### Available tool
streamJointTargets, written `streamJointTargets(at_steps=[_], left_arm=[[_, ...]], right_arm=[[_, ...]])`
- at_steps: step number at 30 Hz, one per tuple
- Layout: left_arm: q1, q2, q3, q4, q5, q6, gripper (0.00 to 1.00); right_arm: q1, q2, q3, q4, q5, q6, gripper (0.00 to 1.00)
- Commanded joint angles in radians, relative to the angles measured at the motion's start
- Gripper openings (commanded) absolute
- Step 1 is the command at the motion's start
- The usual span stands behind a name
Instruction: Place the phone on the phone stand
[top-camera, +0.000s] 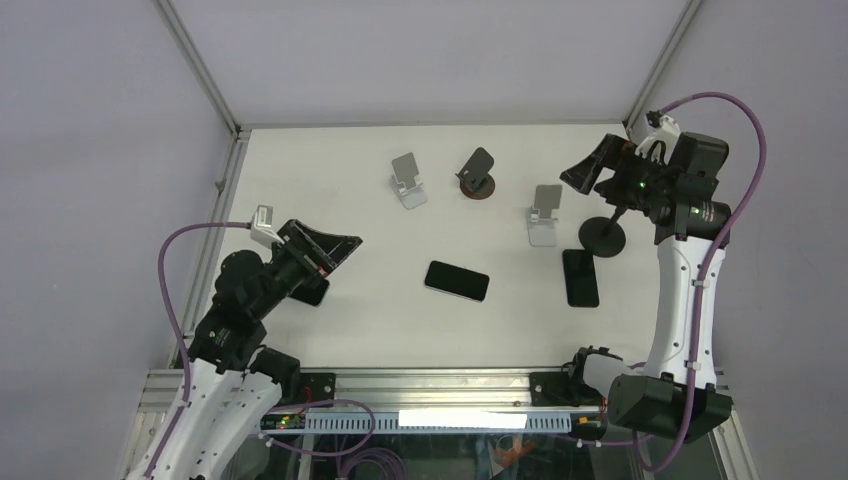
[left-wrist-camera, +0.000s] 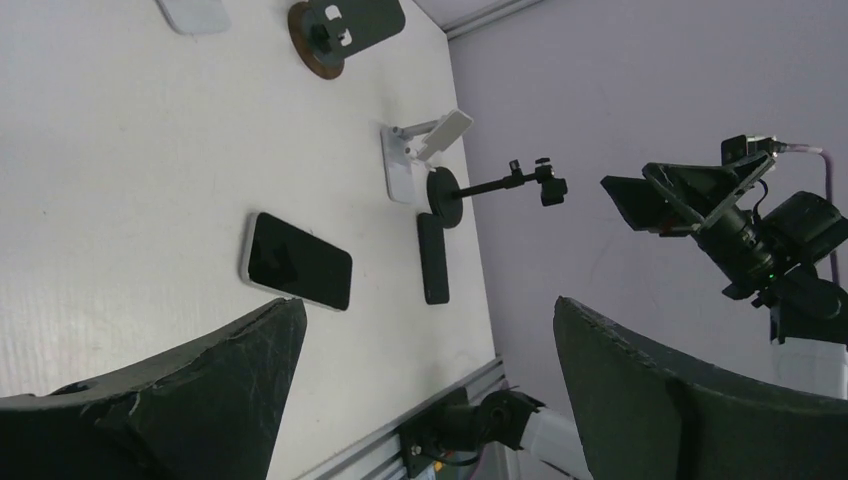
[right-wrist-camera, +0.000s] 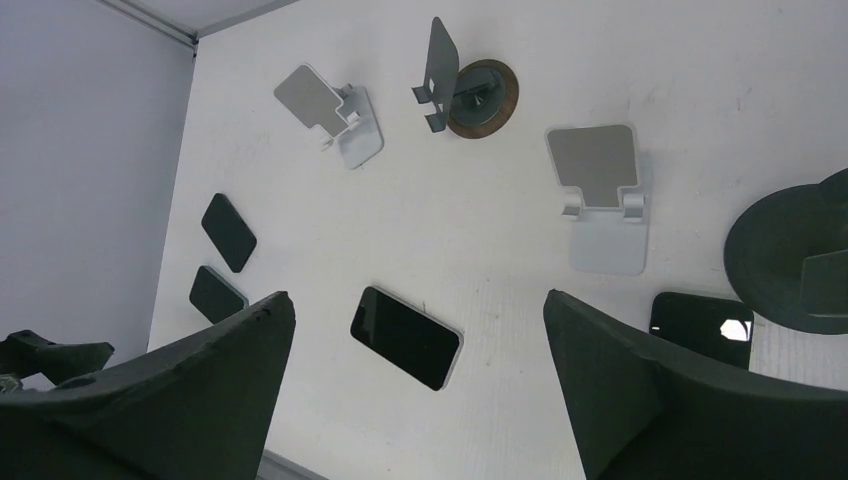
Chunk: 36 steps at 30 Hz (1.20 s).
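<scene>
A silver-edged phone lies flat, screen up, mid-table; it also shows in the wrist views. A black phone lies to its right. Along the back stand a silver phone stand, a dark stand on a round brown base and a second silver stand. My left gripper hovers open at the table's left, holding nothing. My right gripper hangs open high at the back right, also holding nothing.
A black round-based pole mount stands just below the right gripper, beside the black phone. Two more dark phones lie at the left, near the left gripper. Metal frame rails edge the table.
</scene>
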Motion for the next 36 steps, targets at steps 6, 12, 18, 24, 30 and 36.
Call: streamJointTargets(at_steps=[6,12,18,24,30,36], left_arm=[[0.016,0.025,-0.072,0.117,0.106,-0.160,0.99],[0.011,0.137,-0.077,0.140,0.210,-0.094,0.98],[-0.073,0.213,-0.055,0.163,0.160,0.001,0.95],[-0.175,0.247,-0.156,0.286,0.022,-0.037,0.94],[-0.181,0.259,-0.274,0.346,-0.136,-0.129,0.94],[-0.181,0.255,-0.327,0.376,-0.183,-0.153,0.93]], right_arm=[[0.017,0.007,-0.028,0.072,-0.209,-0.071,1.00],[0.366,0.050,-0.015,-0.102,-0.110,-0.472,1.00],[0.622,0.146,-0.020,-0.246,-0.061,-0.795,1.00],[0.788,0.206,-0.173,-0.066,0.012,-0.722,1.00],[0.910,0.301,-0.253,0.133,0.227,-0.629,1.00],[1.012,0.427,-0.289,0.236,0.421,-0.612,1.00]])
